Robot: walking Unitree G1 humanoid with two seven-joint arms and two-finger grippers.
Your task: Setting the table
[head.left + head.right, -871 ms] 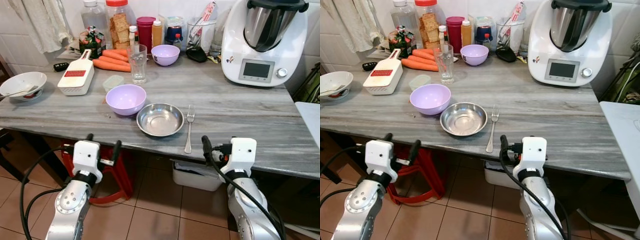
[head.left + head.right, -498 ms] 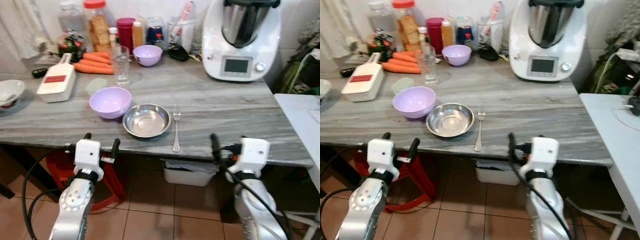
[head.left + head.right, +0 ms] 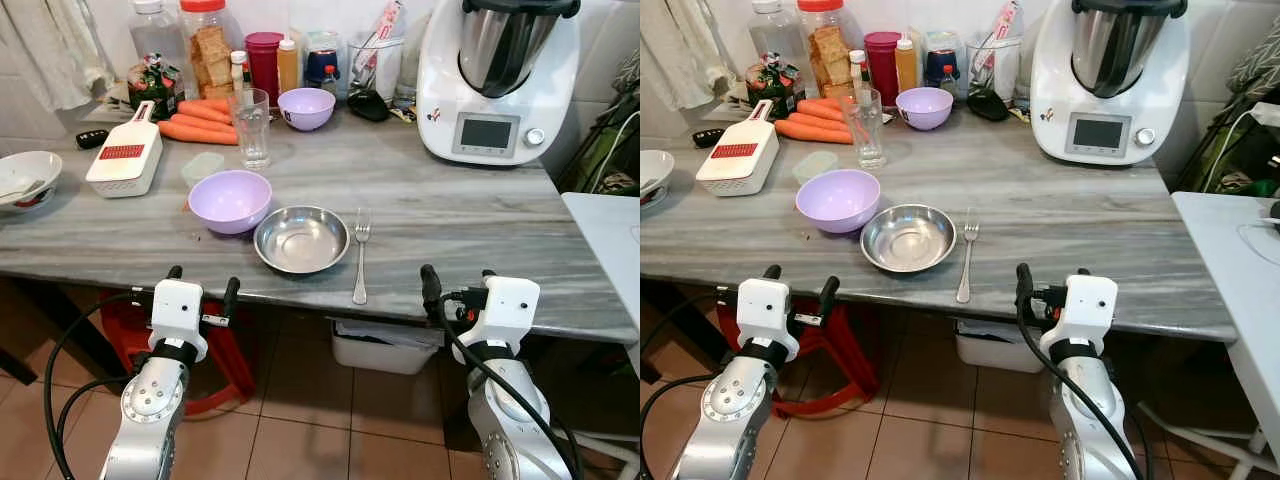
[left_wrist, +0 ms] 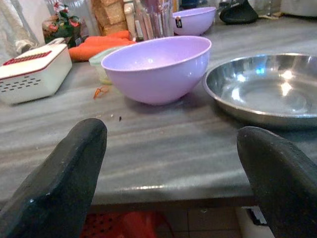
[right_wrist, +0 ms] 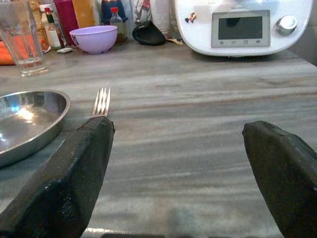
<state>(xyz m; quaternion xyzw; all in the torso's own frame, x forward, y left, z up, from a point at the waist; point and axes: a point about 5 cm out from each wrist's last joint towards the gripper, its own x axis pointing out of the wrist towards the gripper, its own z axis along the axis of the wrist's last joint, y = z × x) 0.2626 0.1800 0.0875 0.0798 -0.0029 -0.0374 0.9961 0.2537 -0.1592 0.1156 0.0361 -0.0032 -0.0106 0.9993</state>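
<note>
On the grey marble table (image 3: 460,225) a steel plate (image 3: 301,239) sits near the front edge, with a fork (image 3: 360,255) lying just right of it and a lilac bowl (image 3: 230,200) just left. A drinking glass (image 3: 250,128) and a smaller lilac bowl (image 3: 306,107) stand further back. My left gripper (image 3: 204,280) is open and empty, held in front of the table's front edge, facing the lilac bowl (image 4: 158,67) and plate (image 4: 267,87). My right gripper (image 3: 458,279) is open and empty, a little higher, right of the fork (image 5: 101,100).
A white kitchen machine (image 3: 497,75) stands at the back right. Carrots (image 3: 195,120), jars and bottles line the back; a white grater (image 3: 125,158) and white bowl (image 3: 25,178) lie left. A red stool (image 3: 215,350) and white bin (image 3: 385,350) sit under the table; a white surface (image 3: 615,225) adjoins right.
The whole picture has shifted sideways and back, so the camera moved. Both grippers keep their open pose before the table edge, and nothing on the table has moved.
</note>
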